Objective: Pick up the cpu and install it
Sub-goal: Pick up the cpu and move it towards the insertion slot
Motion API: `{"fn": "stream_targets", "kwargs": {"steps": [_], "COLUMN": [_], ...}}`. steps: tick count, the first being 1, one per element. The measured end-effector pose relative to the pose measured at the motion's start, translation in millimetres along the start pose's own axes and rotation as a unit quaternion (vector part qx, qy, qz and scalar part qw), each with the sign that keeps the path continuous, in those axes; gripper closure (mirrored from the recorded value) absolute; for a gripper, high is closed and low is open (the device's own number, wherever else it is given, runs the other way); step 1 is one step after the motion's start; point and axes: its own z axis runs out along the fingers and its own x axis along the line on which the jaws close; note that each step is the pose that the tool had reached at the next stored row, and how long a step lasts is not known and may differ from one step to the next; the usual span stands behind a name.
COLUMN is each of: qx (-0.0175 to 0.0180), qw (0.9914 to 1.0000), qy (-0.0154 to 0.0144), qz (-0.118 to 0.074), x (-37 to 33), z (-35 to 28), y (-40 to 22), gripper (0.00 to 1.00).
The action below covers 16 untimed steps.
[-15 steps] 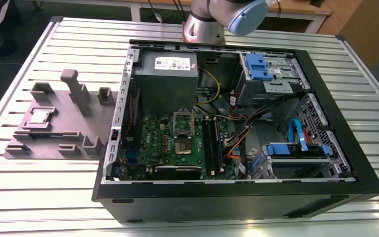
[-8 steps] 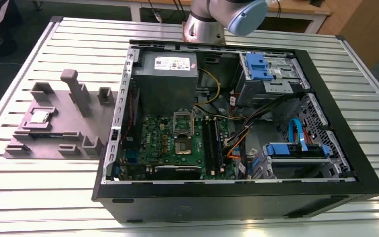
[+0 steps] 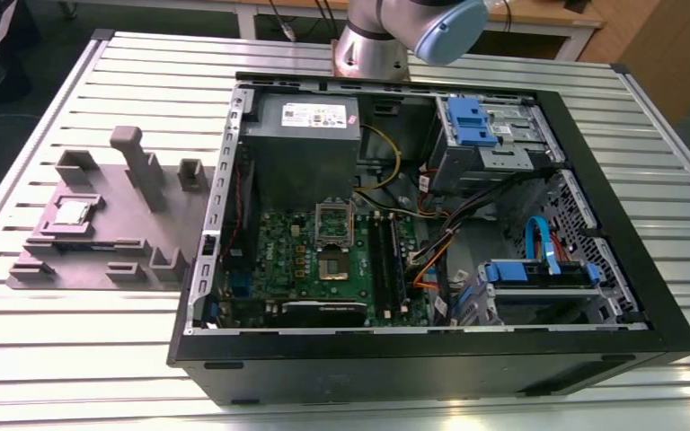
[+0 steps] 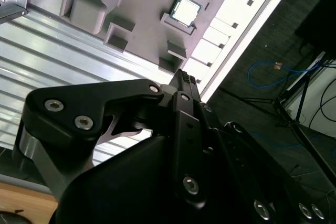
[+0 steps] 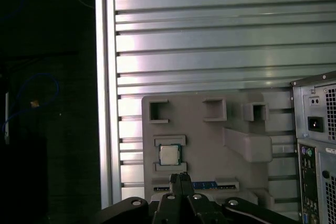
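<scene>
Exterior view: the cpu (image 3: 73,212) lies flat in a pocket of the grey fixture (image 3: 123,224) at the exterior view's left, mid-height of the frame, on the ribbed tabletop (image 3: 82,359).
Case: the open case (image 3: 381,373) takes the centre and the exterior view's right, with the motherboard (image 3: 276,260) face up inside. The cpu is well apart from it, outside its wall.
Arm: the arm (image 3: 399,36) stands at upper centre of the frame, behind the case.
Tool: in both wrist views the tool (image 5: 180,177) (image 4: 182,74) has its fingertips drawn together with nothing between them.
Cpu in wrist views: the silver top faces up (image 5: 169,154) (image 4: 186,10), flanked by two low ridges of the fixture.
Key relation: the cpu lies ahead of the fingertips, close to their line in the first wrist view, apart and untouched. The tool looks poised high up, clear of the fixture.
Axis: the chip is square with no long axis, and its edges run parallel to the ridges.
Progress: the cpu is not yet lifted.
</scene>
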Motion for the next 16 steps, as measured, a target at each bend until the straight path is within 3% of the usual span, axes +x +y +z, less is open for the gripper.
{"fn": "stream_targets", "kwargs": {"steps": [4, 6, 7, 12, 13, 15, 16], "qx": [0.0000, 0.0000, 0.0000, 0.0000, 0.0000, 0.0000, 0.0000], "qw": [1.00000, 1.00000, 1.00000, 1.00000, 1.00000, 1.00000, 1.00000], "qy": [0.0000, 0.0000, 0.0000, 0.0000, 0.0000, 0.0000, 0.0000], "qz": [0.000, 0.000, 0.000, 0.000, 0.000, 0.000, 0.000], "x": [0.1, 0.1, 0.1, 0.2, 0.2, 0.2, 0.2], "z": [0.0, 0.0, 0.0, 0.0, 0.0, 0.0, 0.0], "y": [0.0, 0.0, 0.0, 0.0, 0.0, 0.0, 0.0], "gripper": [0.84, 0.71, 0.71, 0.47, 0.47, 0.35, 0.35]}}
